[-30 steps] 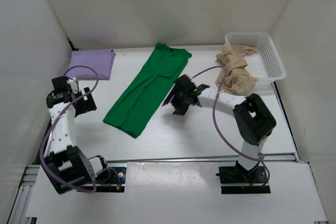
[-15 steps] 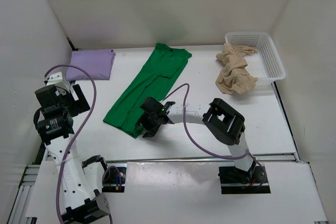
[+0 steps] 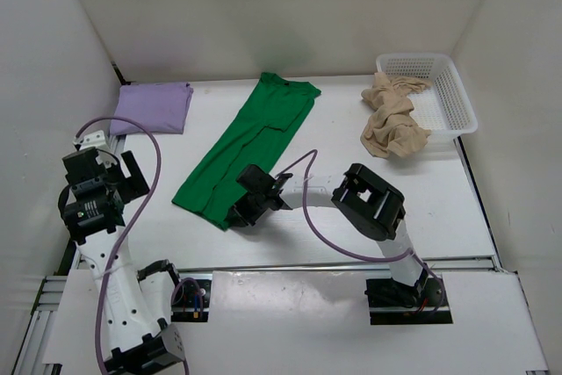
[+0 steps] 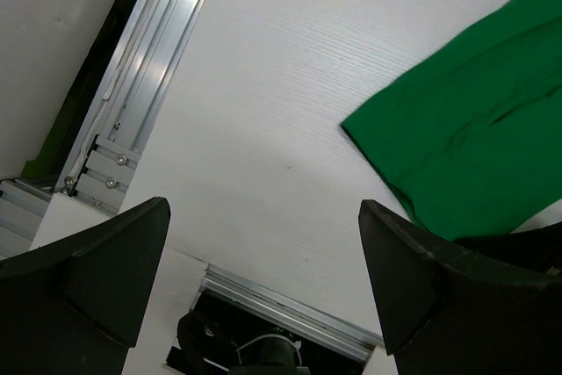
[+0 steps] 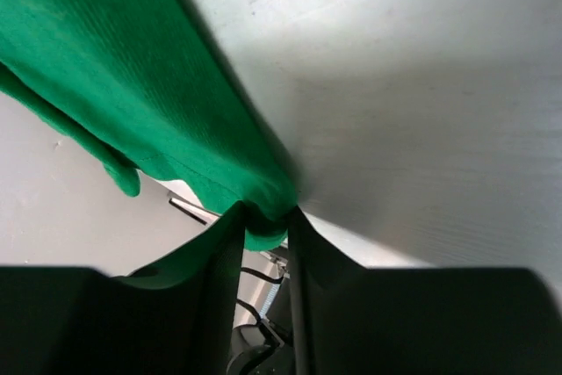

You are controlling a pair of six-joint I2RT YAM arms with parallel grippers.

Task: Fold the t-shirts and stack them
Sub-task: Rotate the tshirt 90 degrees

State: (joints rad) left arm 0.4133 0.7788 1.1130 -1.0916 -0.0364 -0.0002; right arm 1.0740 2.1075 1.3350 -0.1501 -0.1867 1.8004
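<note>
Your right gripper (image 5: pixel 266 221) is clamped on the near hem corner of the green t-shirt (image 3: pixel 255 138). The cloth is light and limp, so lift gently. Your left gripper (image 4: pixel 263 261) hangs spread apart, holding nothing.

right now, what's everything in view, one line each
table: one, white, under everything
basket: one, white mesh, far right corner
purple shirt: one, lavender, folded, far left corner
green shirt: one, bright green, folded lengthwise, lying diagonally in the middle
tan shirt: one, beige, crumpled, spilling over the basket's left rim onto the table
left gripper: one, black, open, above the near left of the table, holding nothing
right gripper: one, black, pinching the green shirt's near corner
</note>
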